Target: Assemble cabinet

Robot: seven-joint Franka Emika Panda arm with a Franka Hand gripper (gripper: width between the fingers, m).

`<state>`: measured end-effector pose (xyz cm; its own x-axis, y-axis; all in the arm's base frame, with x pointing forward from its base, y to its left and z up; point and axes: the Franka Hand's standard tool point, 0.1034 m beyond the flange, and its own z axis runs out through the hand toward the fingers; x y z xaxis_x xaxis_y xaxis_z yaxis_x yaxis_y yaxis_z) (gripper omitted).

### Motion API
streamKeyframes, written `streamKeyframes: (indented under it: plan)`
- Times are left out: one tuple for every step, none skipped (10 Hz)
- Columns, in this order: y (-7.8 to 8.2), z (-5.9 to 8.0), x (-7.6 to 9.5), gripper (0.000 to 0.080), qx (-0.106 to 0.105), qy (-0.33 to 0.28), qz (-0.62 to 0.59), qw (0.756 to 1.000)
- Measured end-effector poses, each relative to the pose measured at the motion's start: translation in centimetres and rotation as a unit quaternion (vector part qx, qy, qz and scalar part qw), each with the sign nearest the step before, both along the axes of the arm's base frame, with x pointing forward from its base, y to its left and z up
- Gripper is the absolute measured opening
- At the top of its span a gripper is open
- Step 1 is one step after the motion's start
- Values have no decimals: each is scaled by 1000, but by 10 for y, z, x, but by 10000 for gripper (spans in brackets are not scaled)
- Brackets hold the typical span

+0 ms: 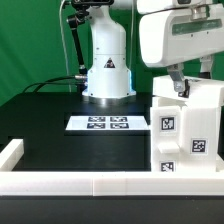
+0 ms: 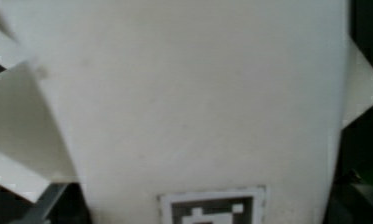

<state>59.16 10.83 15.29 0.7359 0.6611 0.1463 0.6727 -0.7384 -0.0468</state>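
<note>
The cabinet is a large white box with square black-and-white tags, standing at the exterior view's right. My gripper reaches down onto its top edge from above. In the wrist view a broad white tagged panel fills the picture and runs between my gripper's two dark fingers, one of which shows at the panel's edge. The jaws sit against both sides of this panel and are only now closing on it. The panel's far end and the inside of the cabinet are hidden.
The marker board lies flat on the black table in front of the robot base. A low white rail runs along the front edge, with a side rail running back at the exterior view's left. A green wall stands behind.
</note>
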Motion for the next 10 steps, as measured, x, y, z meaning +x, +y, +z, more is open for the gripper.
streamKeyframes:
  plan:
    - [0, 0, 0, 557, 0, 1, -4, 1000]
    - [0, 0, 0, 557, 1, 2, -14, 1000]
    - [-1, 0, 0, 557, 2, 4, -22, 1000]
    - [-4, 0, 1, 557, 6, 10, -62, 998]
    - [-5, 0, 1, 557, 10, 16, -107, 994]
    - [-5, 0, 1, 557, 13, 20, -148, 989]
    - [-5, 0, 2, 558, 15, 24, -180, 983]
    - [-6, 1, 2, 558, 18, 26, -209, 977]
    - [-6, 1, 3, 558, 22, 29, -253, 967]
    - [-6, 2, 4, 558, 25, 31, -284, 958]
